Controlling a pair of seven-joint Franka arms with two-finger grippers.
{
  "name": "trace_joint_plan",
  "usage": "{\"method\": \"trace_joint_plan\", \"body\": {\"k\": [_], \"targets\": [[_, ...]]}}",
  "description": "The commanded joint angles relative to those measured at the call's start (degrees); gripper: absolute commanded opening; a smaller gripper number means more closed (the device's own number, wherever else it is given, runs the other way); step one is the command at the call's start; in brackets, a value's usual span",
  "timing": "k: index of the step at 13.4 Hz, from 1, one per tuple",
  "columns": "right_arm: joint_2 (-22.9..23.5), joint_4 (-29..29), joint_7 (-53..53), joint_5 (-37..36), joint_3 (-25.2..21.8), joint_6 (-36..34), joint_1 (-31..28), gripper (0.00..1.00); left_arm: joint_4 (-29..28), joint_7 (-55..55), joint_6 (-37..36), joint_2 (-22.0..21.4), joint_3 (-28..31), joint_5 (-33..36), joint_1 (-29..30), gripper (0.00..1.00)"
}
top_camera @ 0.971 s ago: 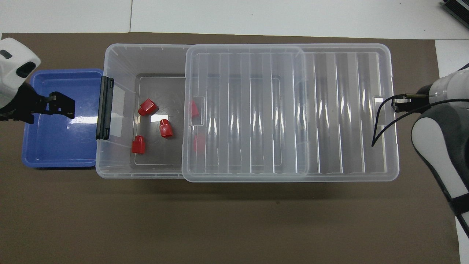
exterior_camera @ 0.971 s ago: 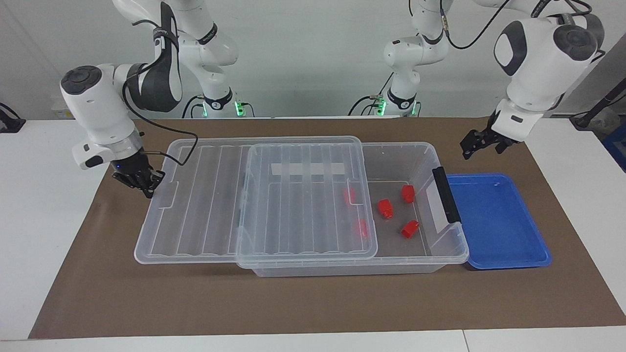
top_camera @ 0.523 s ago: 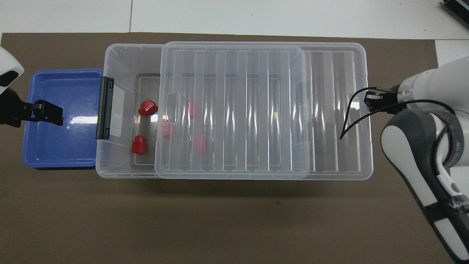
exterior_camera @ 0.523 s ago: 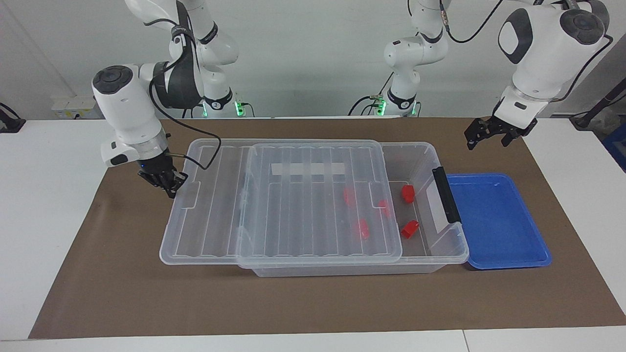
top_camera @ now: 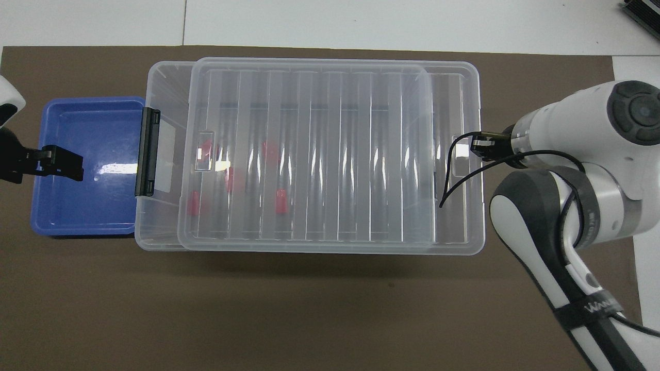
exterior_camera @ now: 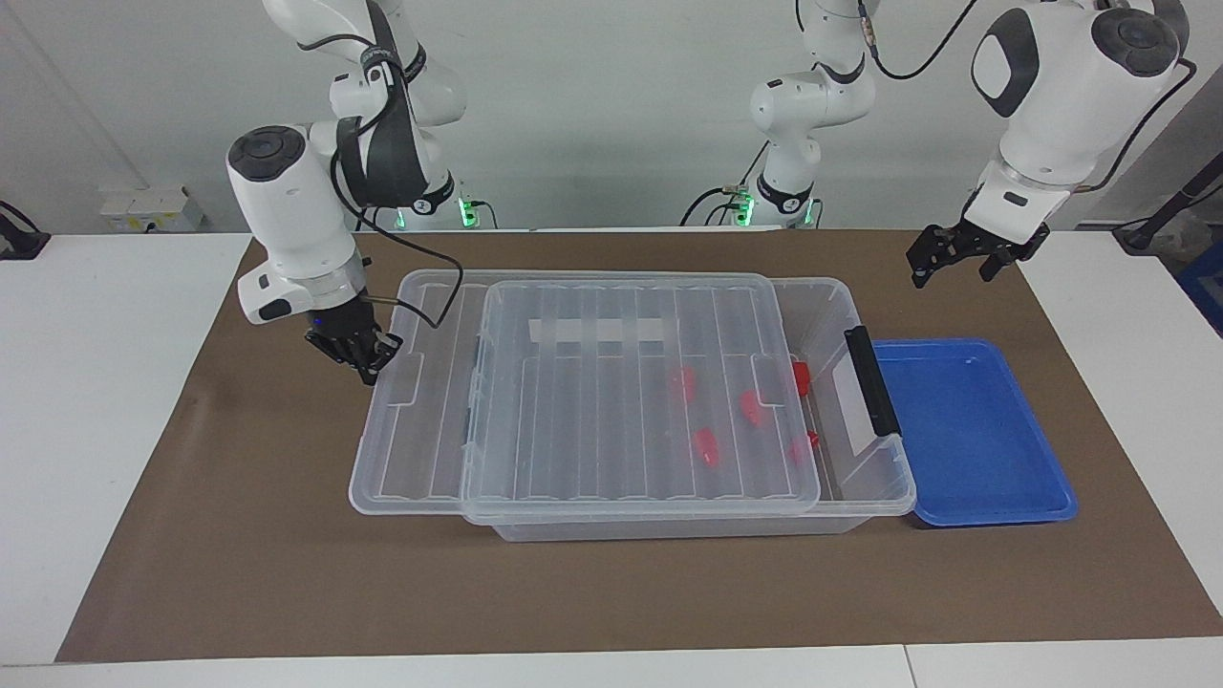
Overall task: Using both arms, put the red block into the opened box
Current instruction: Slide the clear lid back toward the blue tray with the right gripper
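Five red blocks (exterior_camera: 706, 447) lie inside the box (exterior_camera: 884, 497), seen through its ribbed lid (exterior_camera: 611, 420), which covers nearly all of the opening. The right tool (exterior_camera: 368, 361), fingertips pressed together, sits at the lid's end tab, seemingly touching it. The left tool (exterior_camera: 955, 260) hangs spread near the blue tray (exterior_camera: 994, 516).

Both arms are built of glossy white rounded shells with dark grey caps on the joints. The right arm (exterior_camera: 296, 215) carries a broad dark grey band and a thin black cable looping from its wrist; grey lettering shows on a black strap lower down. The left arm (exterior_camera: 1051, 105) trails black cables too. Green lights glow at both bases.
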Motion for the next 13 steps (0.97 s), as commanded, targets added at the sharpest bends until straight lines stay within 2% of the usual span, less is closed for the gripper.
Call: {"method": "trace_joint_plan", "body": {"k": [1,8,11,13], "targets": [[-1.5,-2.2,0.3,1.1,0.3,0.1,2.5,0.0,-2.0,0.3,0.3,-1.9,-0.1,0.1,-1.9,1.0],[-1.3,-2.2,0.3,2.6,0.3,0.6,4.4,0.0,-1.4,0.2,0.3,-2.0,-0.1,0.1,-3.7,1.0],[-1.3,-2.2,0.3,2.6,0.4,0.7,5.5,0.0,-1.3,0.3,-0.6,-4.7,-0.2,0.1,-3.8,1.0],[-1.3,-2.2,0.3,2.6,0.4,0.7,5.5,0.0,-1.5,0.2,-0.8,-5.1,-0.2,0.0,-4.9,1.0]]}}
